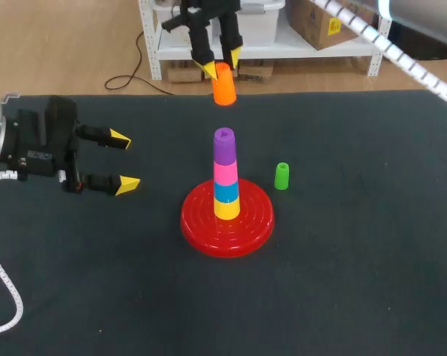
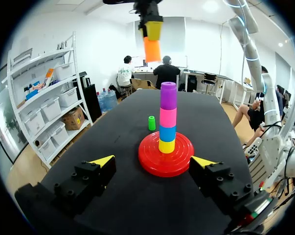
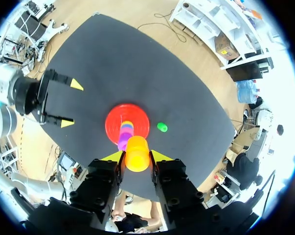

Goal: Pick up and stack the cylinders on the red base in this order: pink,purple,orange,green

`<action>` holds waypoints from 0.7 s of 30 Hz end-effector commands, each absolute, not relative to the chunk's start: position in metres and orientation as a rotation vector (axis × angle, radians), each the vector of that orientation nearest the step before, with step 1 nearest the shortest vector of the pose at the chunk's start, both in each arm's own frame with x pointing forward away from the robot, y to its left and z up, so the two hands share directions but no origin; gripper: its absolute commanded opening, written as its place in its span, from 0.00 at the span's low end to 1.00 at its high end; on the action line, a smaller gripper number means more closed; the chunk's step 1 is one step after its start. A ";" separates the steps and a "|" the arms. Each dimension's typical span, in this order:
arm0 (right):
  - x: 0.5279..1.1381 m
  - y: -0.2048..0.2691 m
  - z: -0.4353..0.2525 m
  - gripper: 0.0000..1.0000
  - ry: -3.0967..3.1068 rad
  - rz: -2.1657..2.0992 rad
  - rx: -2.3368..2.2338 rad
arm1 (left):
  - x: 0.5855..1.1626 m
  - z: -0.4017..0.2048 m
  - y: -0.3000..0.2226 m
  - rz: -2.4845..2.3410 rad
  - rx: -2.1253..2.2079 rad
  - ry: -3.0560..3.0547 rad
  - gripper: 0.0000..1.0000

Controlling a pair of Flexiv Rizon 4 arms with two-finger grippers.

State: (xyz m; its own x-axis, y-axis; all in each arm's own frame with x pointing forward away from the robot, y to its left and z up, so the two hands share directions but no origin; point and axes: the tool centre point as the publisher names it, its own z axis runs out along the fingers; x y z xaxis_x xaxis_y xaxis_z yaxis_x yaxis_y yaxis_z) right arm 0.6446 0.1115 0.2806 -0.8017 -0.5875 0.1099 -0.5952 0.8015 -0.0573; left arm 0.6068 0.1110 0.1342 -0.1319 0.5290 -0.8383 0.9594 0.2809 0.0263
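Observation:
On the red base (image 1: 227, 221) (image 2: 166, 157) (image 3: 115, 123) stands a stack of cylinders: yellow at the bottom, blue, pink (image 1: 224, 173), and purple (image 1: 224, 145) (image 2: 168, 95) on top. High above the stack, my right gripper (image 1: 222, 61) (image 3: 136, 155) is shut on the orange cylinder (image 1: 224, 84) (image 2: 151, 48) (image 3: 137, 153). The small green cylinder (image 1: 282, 176) (image 2: 151, 123) (image 3: 162, 127) stands on the table just right of the base. My left gripper (image 1: 124, 161) (image 2: 152, 159) is open at the left of the table, well apart from the base, with nothing between its fingers.
The black table (image 1: 356, 252) carries nothing else. Its far edge lies just behind the right gripper in the head view.

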 end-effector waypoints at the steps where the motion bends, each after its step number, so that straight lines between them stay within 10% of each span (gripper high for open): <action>1: 0.625 0.100 0.273 0.00 -3.104 0.020 1.029 | 0.606 0.133 0.112 -0.704 1.349 1.772 1.00; 21: 0.609 0.098 0.250 0.00 -3.069 0.060 1.036 | 0.606 0.133 0.112 -0.704 1.349 1.772 1.00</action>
